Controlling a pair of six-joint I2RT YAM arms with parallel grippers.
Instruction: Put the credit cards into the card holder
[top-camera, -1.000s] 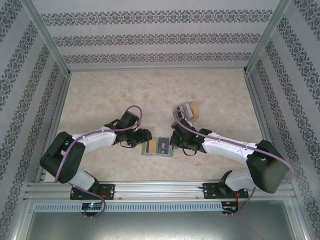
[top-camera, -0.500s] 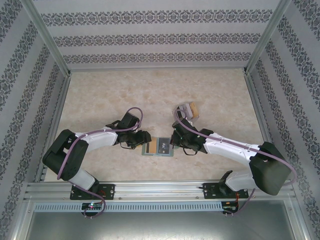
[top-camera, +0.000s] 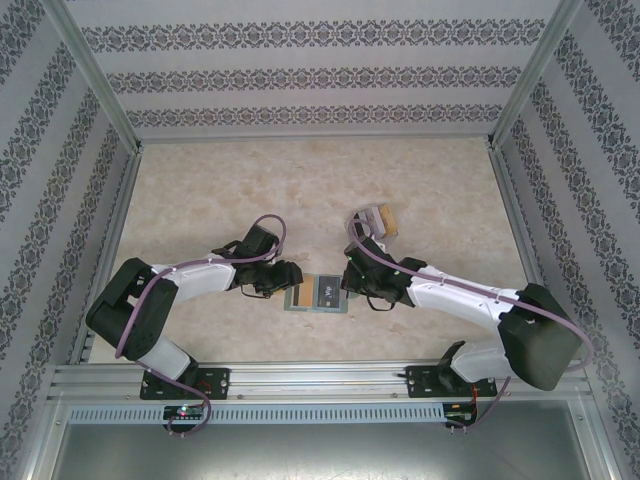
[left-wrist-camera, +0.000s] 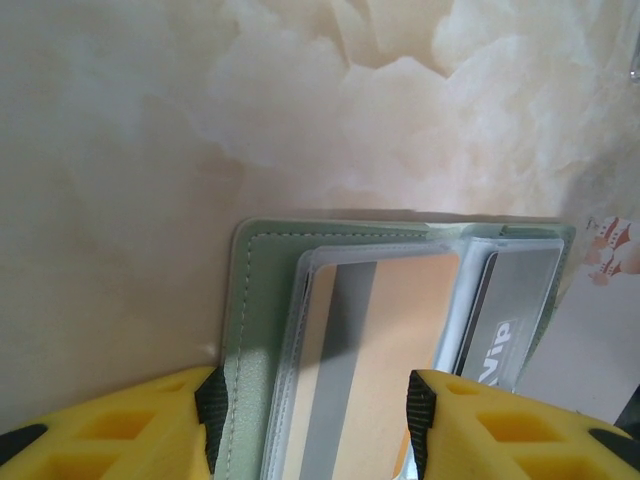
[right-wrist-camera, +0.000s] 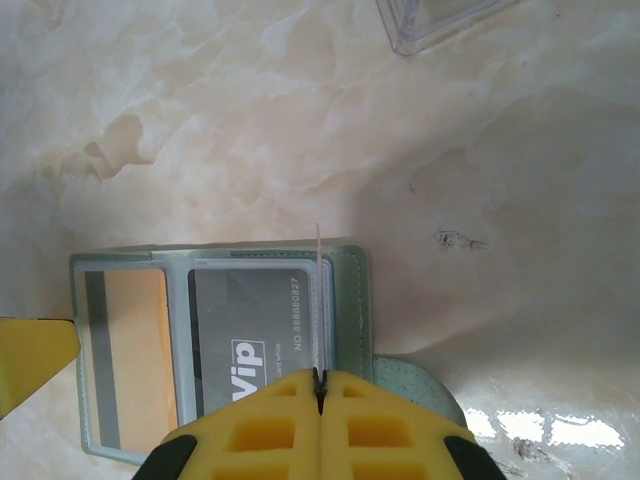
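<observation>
Card holder (top-camera: 316, 293) lying open on the surface (top-camera: 220, 190) between my hands. My left hand (left-wrist-camera: 312, 405) is spread, its fingers straddling the half that pockets the tan card (left-wrist-camera: 390, 330). The grey card (right-wrist-camera: 250, 335) sits in the other half. My right hand (right-wrist-camera: 320, 385) is pinched closed on a thin sheet (right-wrist-camera: 319, 300), seen edge-on.
</observation>
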